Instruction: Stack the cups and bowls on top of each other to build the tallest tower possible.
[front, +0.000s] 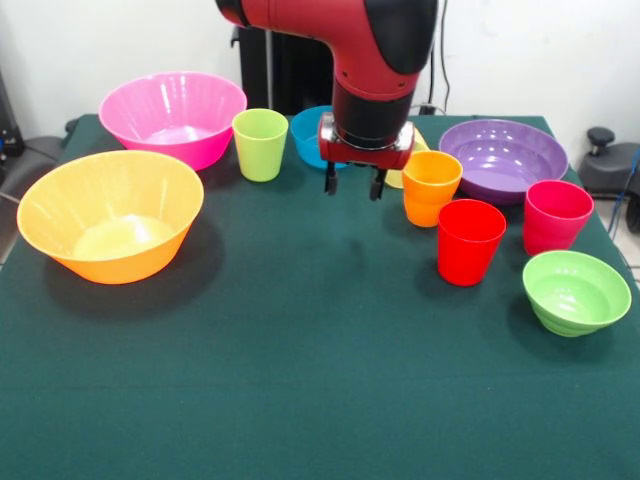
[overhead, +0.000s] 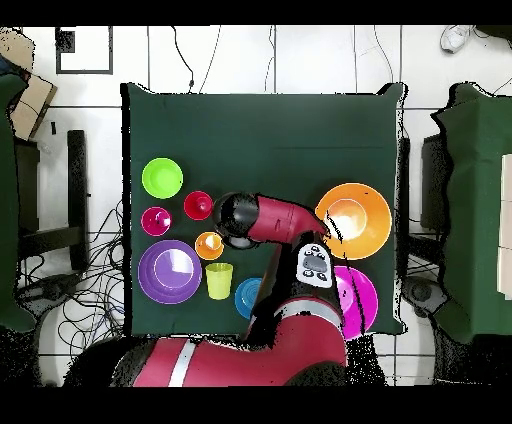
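You see nothing stacked: all ten pieces are apart, nine upright, mouths up, the pale yellow cup on its side.

Large orange bowl (front: 110, 215) front left; large pink bowl (front: 173, 117) behind it. Lime green cup (front: 260, 144) just beside pink bowl. Small blue bowl (front: 312, 135) next, partly hidden by arm. Pale yellow cup (overhead: 219, 280) shows clearly only from overhead, between blue bowl and purple bowl (front: 503, 158). Orange ribbed cup (front: 431, 187) ahead of purple bowl. Red cup (front: 470, 241) beside pink-red cup (front: 556, 216). Small light green bowl (front: 575, 291) front right.

White wall (front: 560, 50), tiled floor (overhead: 300, 60) w/ cables — green-cloth table (front: 300, 400).
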